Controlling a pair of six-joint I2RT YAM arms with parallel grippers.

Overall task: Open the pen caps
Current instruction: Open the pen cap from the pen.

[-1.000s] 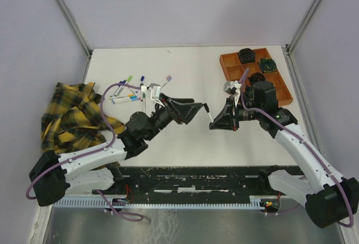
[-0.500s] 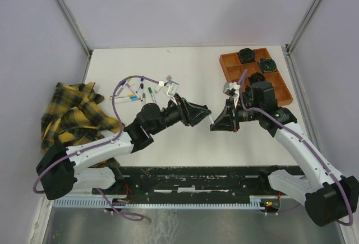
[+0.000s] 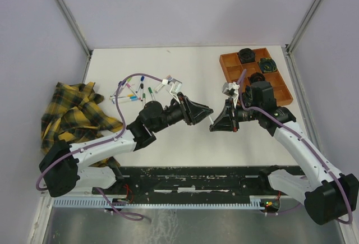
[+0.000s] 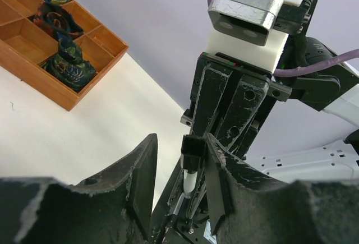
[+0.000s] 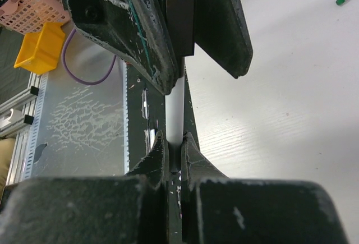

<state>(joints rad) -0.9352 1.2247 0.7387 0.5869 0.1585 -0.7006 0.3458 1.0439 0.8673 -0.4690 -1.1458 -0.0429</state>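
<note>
right gripper (image 5: 175, 142) is clenched on the white barrel (image 5: 174, 106), with no gap at the pads. In its wrist view the barrel runs straight from 6 to 12 o'clock. The black cap (image 5: 180, 26) sits at the 12 end, between the other arm's fingers. left gripper (image 4: 179, 150) is closing: the jaws stand part-way apart and straddle the cap without pinching it. In the left wrist view the cap sits hard over toward the 3 o'clock finger (image 4: 216, 172), with clear daylight on the 9 o'clock side. It's probably touching that pad, but I can't confirm from here. So closure will be lopsided; expect the cap to get nudged sideways before both pads bite. The pull has to go along the barrel axis, away from the right fingertips. Seen from the top that's roughly toward 10 o'clock, and the left arm is the one on it. In the top view the two gripper bodies meet mid-table and bury the cap. Only a sliver of barrel shows there, so axis tilt out of the table plane is hard to read. The cap/barrel seam shows in the left wrist view but is partly behind a finger in the right one. How far along the pads the cap sits is unclear. The remaining caps are on the loose pens (image 3: 139, 91), at 10 o'clock on the table, well apart from both grippers.
</note>
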